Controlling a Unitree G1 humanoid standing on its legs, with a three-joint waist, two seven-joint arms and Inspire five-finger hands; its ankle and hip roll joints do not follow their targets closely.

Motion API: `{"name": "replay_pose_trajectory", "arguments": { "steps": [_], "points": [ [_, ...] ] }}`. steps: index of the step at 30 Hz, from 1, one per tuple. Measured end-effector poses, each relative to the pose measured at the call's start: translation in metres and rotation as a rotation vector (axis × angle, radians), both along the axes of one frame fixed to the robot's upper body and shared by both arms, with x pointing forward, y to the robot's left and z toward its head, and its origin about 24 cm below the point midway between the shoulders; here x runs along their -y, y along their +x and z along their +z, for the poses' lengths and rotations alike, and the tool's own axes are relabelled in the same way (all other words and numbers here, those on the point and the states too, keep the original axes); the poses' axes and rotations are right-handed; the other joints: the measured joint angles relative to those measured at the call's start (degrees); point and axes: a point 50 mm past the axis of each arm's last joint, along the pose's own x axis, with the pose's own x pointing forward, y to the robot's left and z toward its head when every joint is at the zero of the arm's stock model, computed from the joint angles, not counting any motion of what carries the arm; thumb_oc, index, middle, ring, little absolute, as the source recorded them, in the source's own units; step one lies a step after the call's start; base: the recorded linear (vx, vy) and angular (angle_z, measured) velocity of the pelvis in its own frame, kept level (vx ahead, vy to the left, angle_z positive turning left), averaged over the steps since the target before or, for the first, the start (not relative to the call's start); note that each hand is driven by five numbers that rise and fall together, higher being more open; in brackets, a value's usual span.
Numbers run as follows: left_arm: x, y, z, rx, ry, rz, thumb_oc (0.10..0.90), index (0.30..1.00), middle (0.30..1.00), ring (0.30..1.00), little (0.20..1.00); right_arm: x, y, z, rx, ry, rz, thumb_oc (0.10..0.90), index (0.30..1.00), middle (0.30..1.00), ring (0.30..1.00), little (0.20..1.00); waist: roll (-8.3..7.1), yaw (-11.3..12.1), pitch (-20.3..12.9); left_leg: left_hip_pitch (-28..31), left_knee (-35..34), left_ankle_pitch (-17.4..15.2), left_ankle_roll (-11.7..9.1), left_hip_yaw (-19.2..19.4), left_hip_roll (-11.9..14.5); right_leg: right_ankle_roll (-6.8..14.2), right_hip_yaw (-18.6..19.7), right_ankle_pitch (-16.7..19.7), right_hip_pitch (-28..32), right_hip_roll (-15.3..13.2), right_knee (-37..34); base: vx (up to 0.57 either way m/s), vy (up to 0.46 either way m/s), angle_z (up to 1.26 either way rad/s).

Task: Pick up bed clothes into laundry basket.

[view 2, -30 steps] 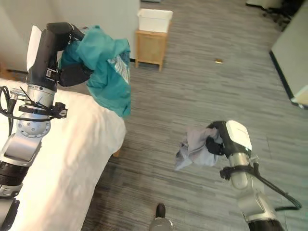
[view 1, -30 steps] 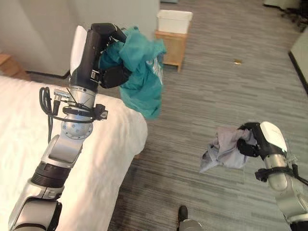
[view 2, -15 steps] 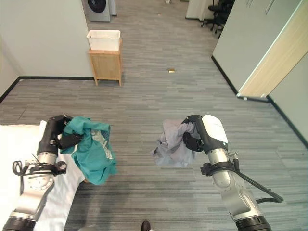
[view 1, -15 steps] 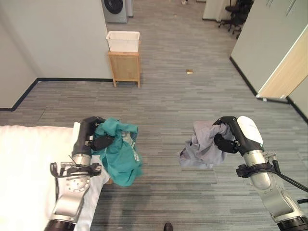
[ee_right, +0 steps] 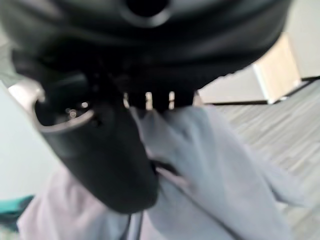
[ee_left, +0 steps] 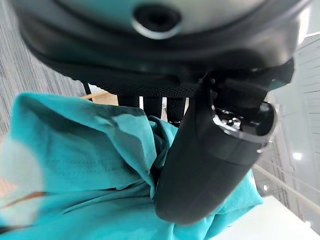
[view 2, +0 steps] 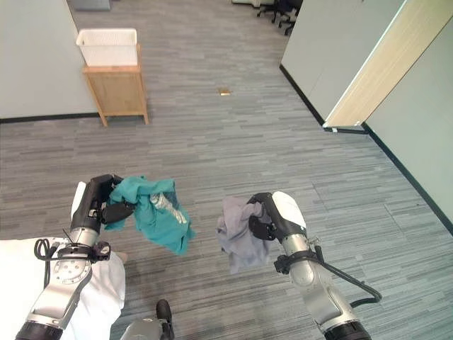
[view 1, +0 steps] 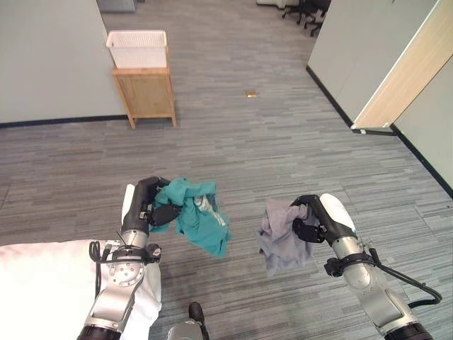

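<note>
the teal garment now hangs lower over the floor: left hand [view 1: 146, 205] clenched on the teal garment [view 1: 198, 223], right hand [view 1: 315, 221] on the grey garment [view 1: 279, 237]; white basket [view 1: 138, 48], probably the target, is well apart.

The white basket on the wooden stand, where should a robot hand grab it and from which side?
Judging by its open top and flared rim, grip the white basket by the rim's near long edge, coming from above; the wooden stand blocks any approach from below. No handles are visible.

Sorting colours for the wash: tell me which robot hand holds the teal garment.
The left robot hand grips the teal garment; the right robot hand holds a grey garment.
</note>
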Motion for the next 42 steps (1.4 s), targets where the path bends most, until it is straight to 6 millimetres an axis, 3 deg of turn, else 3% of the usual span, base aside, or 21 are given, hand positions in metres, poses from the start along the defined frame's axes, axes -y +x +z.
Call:
{"name": "replay_pose_trajectory", "arguments": {
  "steps": [2, 5, 9, 12, 14, 15, 17, 18, 20, 22, 23, 25, 26, 28, 31, 33, 34, 36, 37, 41, 42],
  "points": [
    [-0.004, 0.001, 0.002, -0.002, 0.026, 0.002, 0.4, 0.3, 0.3, 0.3, 0.3, -0.003, -0.001, 0.002, 0.009, 0.01, 0.013, 0.4, 0.3, 0.3, 0.3, 0.3, -0.61, -2.0, -0.4, 2.4, -1.3, -1.1, 0.6, -0.7, -0.9, 0.2, -0.8, -0.3, -6.5, -2.9, 9.9, 0.35, 0.083, 0.36],
    [-0.008, 0.005, 0.009, 0.018, 0.056, 0.012, 0.4, 0.3, 0.3, 0.3, 0.3, -0.002, 0.005, 0.012, 0.04, 0.02, 0.011, 0.4, 0.3, 0.3, 0.3, 0.3, 0.7, -3.0, -0.2, 5.7, -3.4, -3.9, 1.4, -2.4, -1.1, -4.2, -8.1, -2.8, -13.0, -6.8, 7.6, 0.43, -0.015, 0.26],
    [-0.007, 0.011, 0.003, -0.012, 0.058, 0.03, 0.4, 0.3, 0.3, 0.3, 0.3, 0.001, 0.01, 0.016, 0.047, 0.046, 0.0, 0.4, 0.3, 0.3, 0.3, 0.3, 2.12, -4.5, 0.0, 8.0, -4.4, -3.8, -1.2, -5.0, 0.0, -8.9, -8.1, -1.1, -13.7, -2.7, -14.3, 0.42, -0.172, 0.43],
    [-0.006, 0.017, -0.005, -0.049, 0.037, 0.049, 0.4, 0.3, 0.3, 0.3, 0.3, 0.006, 0.008, 0.013, 0.032, 0.072, -0.025, 0.4, 0.3, 0.3, 0.3, 0.3, 2.11, -6.0, -0.3, 10.1, -5.0, -5.5, -4.2, -8.1, 0.5, -7.9, -4.8, 6.4, -11.6, 0.1, -37.1, 0.4, -0.183, 0.55],
    [-0.008, 0.014, -0.01, -0.077, 0.041, 0.055, 0.4, 0.3, 0.3, 0.3, 0.3, 0.007, 0.002, 0.005, 0.001, 0.083, -0.039, 0.4, 0.3, 0.3, 0.3, 0.3, -1.13, -6.8, -1.5, 13.0, -5.0, -7.4, -7.6, -9.7, -0.8, -5.6, -5.5, 5.5, -10.2, -2.1, -37.1, 0.38, -0.156, 0.5],
    [-0.006, 0.009, -0.019, -0.104, 0.016, 0.066, 0.4, 0.3, 0.3, 0.3, 0.3, 0.012, -0.002, -0.004, -0.035, 0.077, -0.06, 0.4, 0.3, 0.3, 0.3, 0.3, -0.37, -6.5, -2.2, 15.1, -4.9, -9.0, -10.5, -9.4, 0.9, -6.0, -5.9, 10.9, -8.8, -0.9, -35.6, 0.44, -0.19, 0.35],
    [0.001, 0.003, -0.028, -0.127, -0.016, 0.053, 0.4, 0.3, 0.3, 0.3, 0.3, 0.027, -0.008, -0.012, -0.075, 0.066, -0.133, 0.4, 0.3, 0.3, 0.3, 0.3, 3.37, -7.5, -3.1, 16.7, -4.6, -9.2, -12.7, -7.5, 5.9, -8.3, -5.9, 12.1, -5.9, 4.1, -36.0, 0.61, -0.273, 0.35],
    [0.003, 0.003, -0.028, -0.125, -0.025, 0.049, 0.4, 0.3, 0.3, 0.3, 0.3, 0.032, -0.009, -0.012, -0.083, 0.059, -0.155, 0.4, 0.3, 0.3, 0.3, 0.3, 3.45, -7.7, -3.0, 17.1, -4.9, -8.6, -13.2, -6.8, 6.1, -11.6, -6.0, 13.3, -5.1, 4.8, -36.4, 0.49, -0.22, 0.2],
    [0.005, 0.003, -0.029, -0.132, -0.03, 0.04, 0.4, 0.3, 0.3, 0.3, 0.3, 0.04, -0.009, -0.014, -0.09, 0.053, -0.188, 0.4, 0.3, 0.3, 0.3, 0.3, 3.46, -8.2, -2.8, 18.0, -4.7, -6.7, -15.2, -6.1, 5.9, -13.1, -5.8, 12.7, -3.7, 5.3, -36.4, 0.36, -0.269, 0.07],
    [0.004, 0.0, -0.033, -0.146, -0.037, 0.043, 0.4, 0.3, 0.3, 0.3, 0.3, 0.044, -0.013, -0.021, -0.123, 0.054, -0.213, 0.4, 0.3, 0.3, 0.3, 0.3, 1.97, -8.6, -2.0, 17.4, 4.4, -7.3, -16.5, -5.2, 7.2, -13.8, -6.8, 12.7, 0.0, 5.6, -36.4, 0.3, -0.384, 0.05],
    [0.003, 0.001, -0.032, -0.143, -0.039, 0.044, 0.4, 0.3, 0.3, 0.3, 0.3, 0.043, -0.015, -0.023, -0.132, 0.053, -0.209, 0.4, 0.3, 0.3, 0.3, 0.3, 1.36, -8.7, -1.9, 11.6, 17.4, -9.1, -17.5, -7.1, 9.5, -15.5, -8.6, 11.4, 1.1, 5.9, -36.0, 0.26, -0.359, -0.04],
    [-0.001, 0.001, -0.028, -0.128, -0.039, 0.059, 0.4, 0.3, 0.3, 0.3, 0.3, 0.041, -0.013, -0.019, -0.114, 0.057, -0.195, 0.4, 0.3, 0.3, 0.3, 0.3, 0.86, -7.0, -1.6, 4.9, 33.6, -6.4, -19.1, -11.3, 11.7, -17.4, -9.1, 7.8, 2.6, 6.9, -35.4, 0.28, -0.291, -0.31],
    [-0.002, 0.001, -0.027, -0.123, -0.053, 0.069, 0.4, 0.3, 0.3, 0.3, 0.3, 0.039, -0.012, -0.016, -0.1, 0.062, -0.186, 0.4, 0.3, 0.3, 0.3, 0.3, 0.63, -6.8, -1.2, -0.3, 43.5, -3.9, -18.5, -12.2, 13.9, -18.0, -8.8, 7.6, 4.0, 7.0, -36.0, 0.26, -0.12, -0.35],
    [-0.001, 0.002, -0.026, -0.121, -0.054, 0.061, 0.4, 0.3, 0.3, 0.3, 0.3, 0.038, -0.008, -0.012, -0.085, 0.069, -0.181, 0.4, 0.3, 0.3, 0.3, 0.3, -0.47, -7.0, -0.4, -5.5, 49.3, -5.7, -17.7, -9.0, 14.8, -18.5, -8.9, 7.2, 5.4, 6.1, -36.3, 0.23, 0.056, -0.15],
    [0.0, 0.002, -0.025, -0.116, -0.059, 0.051, 0.4, 0.3, 0.3, 0.3, 0.3, 0.04, -0.005, -0.006, -0.064, 0.06, -0.18, 0.4, 0.3, 0.3, 0.3, 0.3, -1.91, -6.8, 0.9, -6.8, 32.2, -7.9, -14.7, -3.0, 11.8, -18.0, -8.0, 6.7, 6.8, 4.0, -36.4, 0.2, 0.201, -0.15],
    [0.002, 0.002, -0.027, -0.121, -0.068, 0.047, 0.4, 0.3, 0.3, 0.3, 0.3, 0.043, -0.001, -0.001, -0.049, 0.044, -0.177, 0.4, 0.3, 0.3, 0.3, 0.3, -0.57, -6.2, 1.4, -6.6, 14.8, -6.5, -14.3, -5.3, 7.7, -16.3, -7.0, 6.0, 7.1, 4.1, -36.4, 0.21, 0.152, -0.33],
    [0.004, 0.003, -0.027, -0.123, -0.067, 0.037, 0.4, 0.3, 0.3, 0.3, 0.3, 0.045, -0.001, 0.001, -0.049, 0.029, -0.175, 0.4, 0.3, 0.3, 0.3, 0.3, 0.95, -6.2, 2.2, -5.8, 6.2, -1.6, -12.7, -5.8, 6.5, -14.9, -6.9, 5.6, 8.3, 4.7, -36.5, 0.31, 0.152, -0.26],
    [0.005, 0.002, -0.028, -0.128, -0.069, 0.035, 0.4, 0.3, 0.3, 0.3, 0.3, 0.046, -0.002, 0.0, -0.055, 0.024, -0.18, 0.4, 0.3, 0.3, 0.3, 0.3, 2.51, -6.5, 2.2, -4.4, 1.7, 0.5, -12.0, -6.1, 6.0, -13.5, -7.2, 4.6, 9.4, 5.4, -36.6, 0.2, 0.077, -0.15],
    [0.006, 0.002, -0.029, -0.133, -0.069, 0.032, 0.4, 0.3, 0.3, 0.3, 0.3, 0.046, -0.005, -0.004, -0.068, 0.028, -0.18, 0.4, 0.3, 0.3, 0.3, 0.3, 3.68, -7.0, 1.9, -3.5, 1.3, 6.8, -8.7, -6.6, 5.8, -11.7, -6.8, 3.2, 11.0, 5.9, -36.9, 0.17, 0.087, -0.09],
    [0.004, 0.003, -0.02, -0.098, -0.054, 0.025, 0.4, 0.3, 0.3, 0.3, 0.3, 0.043, -0.01, -0.003, -0.061, 0.039, -0.173, 0.4, 0.3, 0.3, 0.3, 0.3, 2.32, -6.9, 1.2, -0.2, -5.2, 8.4, -7.0, -5.0, 0.1, -10.6, -6.9, 3.1, 11.2, 1.0, -36.9, 0.13, 0.08, 0.04],
    [-0.01, -0.004, -0.022, -0.124, 0.002, 0.038, 0.4, 0.3, 0.3, 0.3, 0.3, 0.034, -0.018, -0.018, -0.111, 0.093, -0.162, 0.4, 0.3, 0.3, 0.3, 0.3, -4.18, -5.3, -2.0, 0.5, -5.2, 6.0, -4.3, -2.3, -3.9, -7.7, -7.9, 2.0, 11.2, -3.7, -36.5, 0.06, 0.057, 0.05]
  ]
}}
